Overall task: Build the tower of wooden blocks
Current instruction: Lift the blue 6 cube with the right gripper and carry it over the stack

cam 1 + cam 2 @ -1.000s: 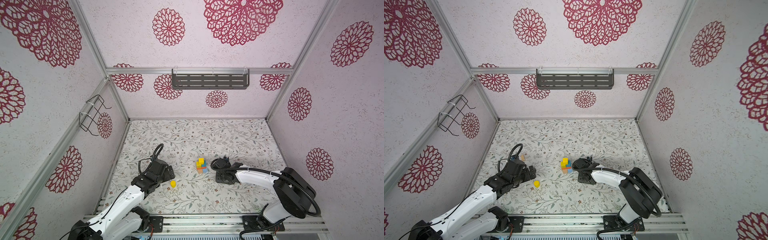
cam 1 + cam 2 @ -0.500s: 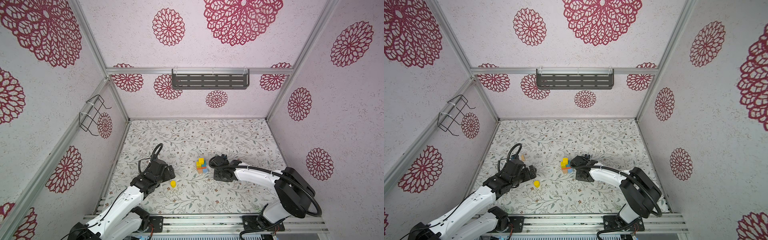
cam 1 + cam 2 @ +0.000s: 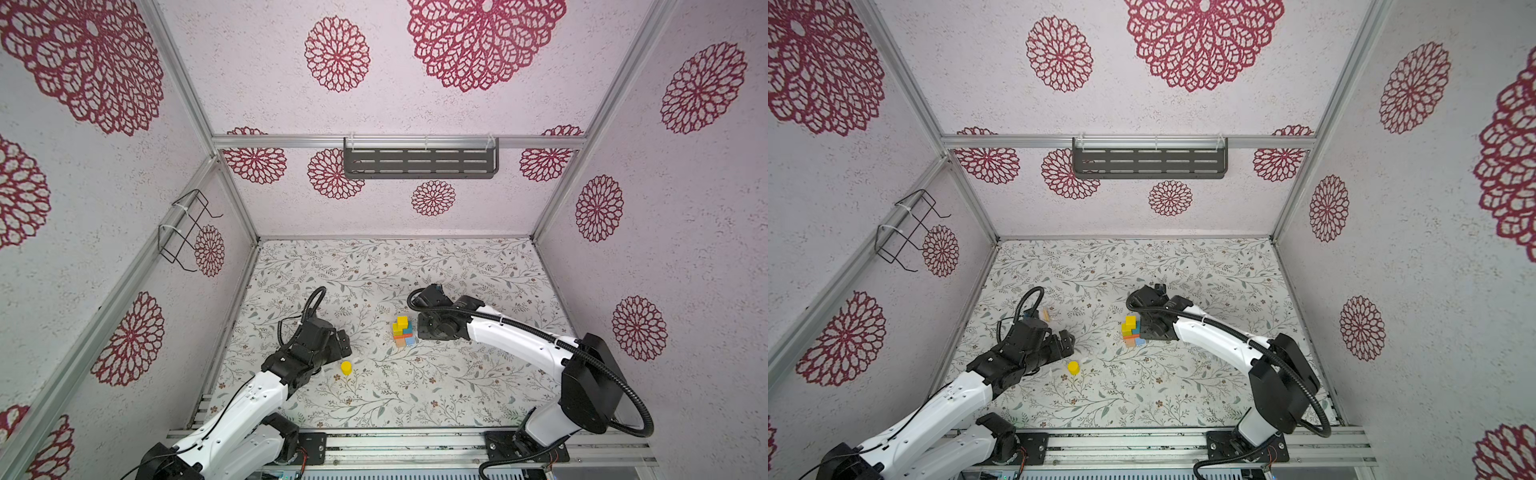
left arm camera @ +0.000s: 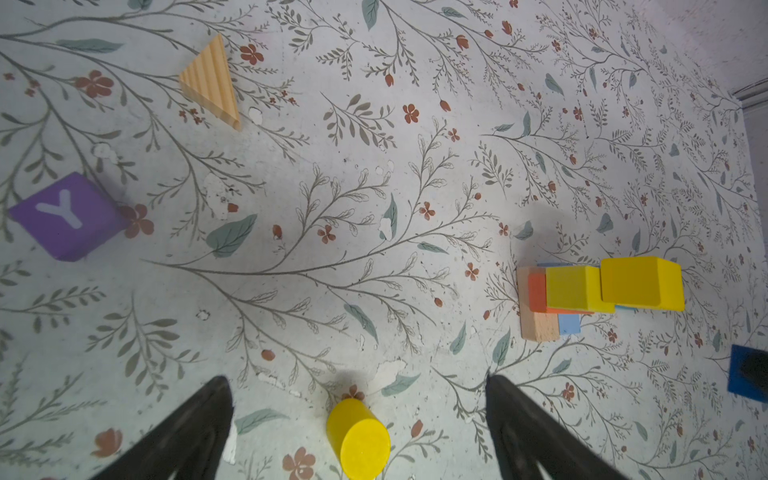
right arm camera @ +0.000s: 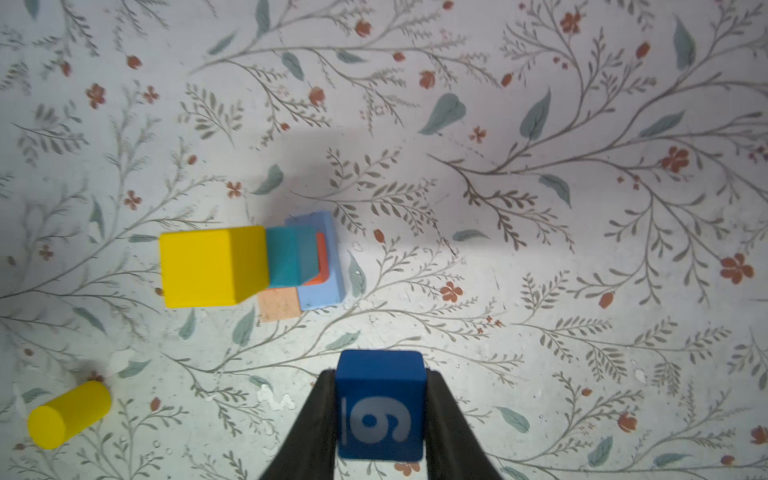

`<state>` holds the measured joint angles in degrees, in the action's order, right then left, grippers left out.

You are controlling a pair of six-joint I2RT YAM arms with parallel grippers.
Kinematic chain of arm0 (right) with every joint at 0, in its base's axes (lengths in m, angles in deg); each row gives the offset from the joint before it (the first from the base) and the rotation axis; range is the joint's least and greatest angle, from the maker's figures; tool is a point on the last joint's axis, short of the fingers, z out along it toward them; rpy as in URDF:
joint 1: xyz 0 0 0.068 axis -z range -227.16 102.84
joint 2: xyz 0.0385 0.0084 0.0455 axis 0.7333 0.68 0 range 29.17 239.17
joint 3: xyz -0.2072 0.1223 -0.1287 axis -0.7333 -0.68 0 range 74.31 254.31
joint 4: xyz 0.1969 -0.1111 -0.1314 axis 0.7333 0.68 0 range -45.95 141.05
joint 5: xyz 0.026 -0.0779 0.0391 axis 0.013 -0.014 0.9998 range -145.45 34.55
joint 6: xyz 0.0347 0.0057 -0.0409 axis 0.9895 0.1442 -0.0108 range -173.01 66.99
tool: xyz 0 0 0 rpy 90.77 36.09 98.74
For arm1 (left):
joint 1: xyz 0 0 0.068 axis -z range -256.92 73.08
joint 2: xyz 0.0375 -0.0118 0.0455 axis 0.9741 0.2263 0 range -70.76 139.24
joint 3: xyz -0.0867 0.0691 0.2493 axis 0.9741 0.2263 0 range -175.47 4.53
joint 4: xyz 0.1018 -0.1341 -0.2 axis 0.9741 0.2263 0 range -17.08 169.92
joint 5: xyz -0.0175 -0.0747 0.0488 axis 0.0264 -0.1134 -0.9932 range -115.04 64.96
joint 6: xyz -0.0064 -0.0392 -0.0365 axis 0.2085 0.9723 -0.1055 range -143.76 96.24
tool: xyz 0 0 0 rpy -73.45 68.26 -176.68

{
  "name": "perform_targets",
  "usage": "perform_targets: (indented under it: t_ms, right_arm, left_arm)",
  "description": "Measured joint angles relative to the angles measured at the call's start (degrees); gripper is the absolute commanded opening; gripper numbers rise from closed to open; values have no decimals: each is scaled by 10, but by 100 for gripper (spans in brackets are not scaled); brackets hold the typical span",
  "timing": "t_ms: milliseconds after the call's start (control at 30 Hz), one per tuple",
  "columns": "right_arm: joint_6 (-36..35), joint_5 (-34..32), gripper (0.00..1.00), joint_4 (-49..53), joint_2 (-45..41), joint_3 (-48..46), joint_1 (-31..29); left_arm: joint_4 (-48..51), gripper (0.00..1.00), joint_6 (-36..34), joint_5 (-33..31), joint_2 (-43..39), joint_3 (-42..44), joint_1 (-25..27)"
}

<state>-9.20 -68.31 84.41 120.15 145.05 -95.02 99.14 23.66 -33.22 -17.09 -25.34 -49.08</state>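
The wood block tower (image 3: 402, 330) (image 3: 1130, 330) stands mid-table: tan and light blue blocks at the base, orange and teal above, yellow cubes on top (image 4: 642, 282) (image 5: 212, 266). My right gripper (image 5: 381, 376) is shut on a blue cube (image 5: 380, 405) printed with a white numeral, and it hangs just right of the tower (image 3: 428, 328). A yellow cylinder (image 3: 346, 367) (image 4: 359, 436) (image 5: 66, 415) stands upright on the mat. My left gripper (image 4: 357, 381) (image 3: 343, 338) stands wide open just behind the cylinder, with nothing touching its fingers.
A purple cube marked Y (image 4: 68, 216) and a tan ridged triangle (image 4: 210, 81) lie on the floral mat beyond the left gripper. A dark slotted shelf (image 3: 419, 160) hangs on the back wall and a wire basket (image 3: 187, 228) on the left wall.
The right jaws have narrowed onto the blue cube, and that gripper has shifted slightly left, toward the tower. The left arm has hardly moved.
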Motion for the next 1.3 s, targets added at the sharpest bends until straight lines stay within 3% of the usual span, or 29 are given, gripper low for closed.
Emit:
perform_targets:
  t_ms: [500,1300]
  right_arm:
    - [-40,16,32,51,87,131,0]
    - [-53,50,32,71,157,218,0]
  left_arm:
    - [-1,97,7,-2,-4,8,0]
    - [-29,97,1,4,33,12,-15]
